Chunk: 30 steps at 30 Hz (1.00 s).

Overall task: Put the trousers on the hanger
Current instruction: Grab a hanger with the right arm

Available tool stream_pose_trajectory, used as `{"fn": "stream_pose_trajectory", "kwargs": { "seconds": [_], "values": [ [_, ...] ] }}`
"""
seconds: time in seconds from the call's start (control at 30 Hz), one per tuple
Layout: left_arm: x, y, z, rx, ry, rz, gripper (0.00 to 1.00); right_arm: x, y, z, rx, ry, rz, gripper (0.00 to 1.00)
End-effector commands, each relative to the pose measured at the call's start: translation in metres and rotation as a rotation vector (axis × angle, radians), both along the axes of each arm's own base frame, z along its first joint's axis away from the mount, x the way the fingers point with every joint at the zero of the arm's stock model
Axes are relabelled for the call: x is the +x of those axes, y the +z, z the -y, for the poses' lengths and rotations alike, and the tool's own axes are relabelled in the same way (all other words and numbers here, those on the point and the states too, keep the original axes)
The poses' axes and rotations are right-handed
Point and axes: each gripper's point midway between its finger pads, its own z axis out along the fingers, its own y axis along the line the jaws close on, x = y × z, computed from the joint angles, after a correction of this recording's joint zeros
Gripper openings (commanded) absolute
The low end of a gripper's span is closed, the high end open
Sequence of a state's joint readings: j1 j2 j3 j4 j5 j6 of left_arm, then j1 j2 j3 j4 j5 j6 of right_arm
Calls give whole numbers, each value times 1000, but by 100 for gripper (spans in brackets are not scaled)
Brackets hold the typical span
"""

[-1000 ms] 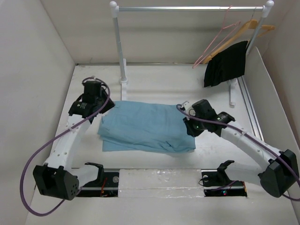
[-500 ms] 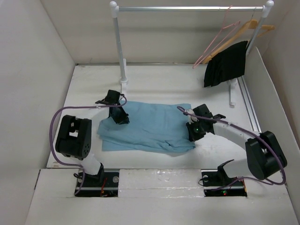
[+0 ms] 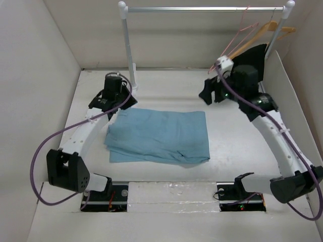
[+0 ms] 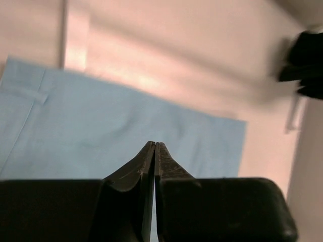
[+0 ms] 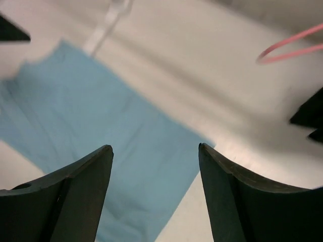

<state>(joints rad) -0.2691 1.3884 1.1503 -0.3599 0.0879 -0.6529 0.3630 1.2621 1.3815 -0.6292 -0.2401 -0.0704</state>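
The light blue trousers (image 3: 157, 135) lie folded flat in the middle of the table, also seen in the left wrist view (image 4: 101, 131) and the right wrist view (image 5: 86, 126). My left gripper (image 3: 123, 103) (image 4: 154, 144) hovers over their far left corner, shut with nothing between its fingers. My right gripper (image 3: 208, 95) (image 5: 155, 147) is raised above the table beyond the trousers' far right corner, open and empty. A pink wire hanger (image 3: 234, 45) (image 5: 292, 48) and a wooden hanger (image 3: 265, 30) hang at the right end of the rail.
A black garment (image 3: 255, 55) hangs from the wooden hanger, partly behind my right arm. The white clothes rack has posts at the far left (image 3: 128, 50) and far right (image 3: 277, 35). White walls close in the table on three sides.
My right gripper left the trousers' right edge, rose toward the hangers and opened. My left gripper pulled back to the far left corner and closed. The trousers lie flat, free of both grippers.
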Motion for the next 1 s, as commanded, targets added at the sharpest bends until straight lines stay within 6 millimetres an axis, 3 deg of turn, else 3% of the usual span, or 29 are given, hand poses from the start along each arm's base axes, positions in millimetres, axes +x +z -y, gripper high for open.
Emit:
{"fn": "stream_pose_trajectory", "kwargs": {
  "seconds": [0.0,0.03,0.07,0.1,0.17,0.2,0.3,0.33,0.4,0.43,0.67,0.7,0.73,0.77,0.8,0.87,0.9,0.97],
  "values": [
    [12,77,2,-9,-45,221,0,39,68,25,136,-96,156,74],
    [15,92,4,-12,-57,258,0,54,105,29,205,-108,248,74],
    [17,92,5,-7,-66,259,0,64,115,32,244,-112,272,75],
    [18,93,6,-1,-74,259,0,85,112,48,299,-185,239,76],
    [19,88,10,-8,-99,253,0,104,141,59,372,-205,308,77],
    [19,88,13,-17,-113,261,0,121,134,72,409,-259,277,78],
    [12,81,22,-41,-174,258,0,138,152,78,493,-258,304,80],
    [9,78,23,-45,-191,258,0,149,146,82,502,-276,288,80],
    [3,73,27,-59,-220,267,1,158,152,83,524,-286,297,81],
    [-1,67,27,-58,-229,257,5,170,138,83,524,-300,257,81],
    [-7,59,24,-26,-253,248,4,195,108,67,615,-296,185,79],
    [-8,59,24,-23,-257,247,4,197,105,67,630,-303,174,74],
    [-9,60,25,-26,-267,251,4,200,95,65,649,-303,158,59],
    [-9,60,25,-26,-267,251,4,200,95,64,650,-297,156,59],
    [-8,61,25,-26,-269,255,3,199,99,57,676,-277,166,40],
    [-8,62,26,-28,-269,256,0,198,98,51,691,-264,178,29],
    [-8,62,26,-29,-273,255,0,195,102,51,690,-261,189,18],
    [-6,63,28,-33,-279,251,0,191,110,48,683,-247,207,12]
  ]
}}
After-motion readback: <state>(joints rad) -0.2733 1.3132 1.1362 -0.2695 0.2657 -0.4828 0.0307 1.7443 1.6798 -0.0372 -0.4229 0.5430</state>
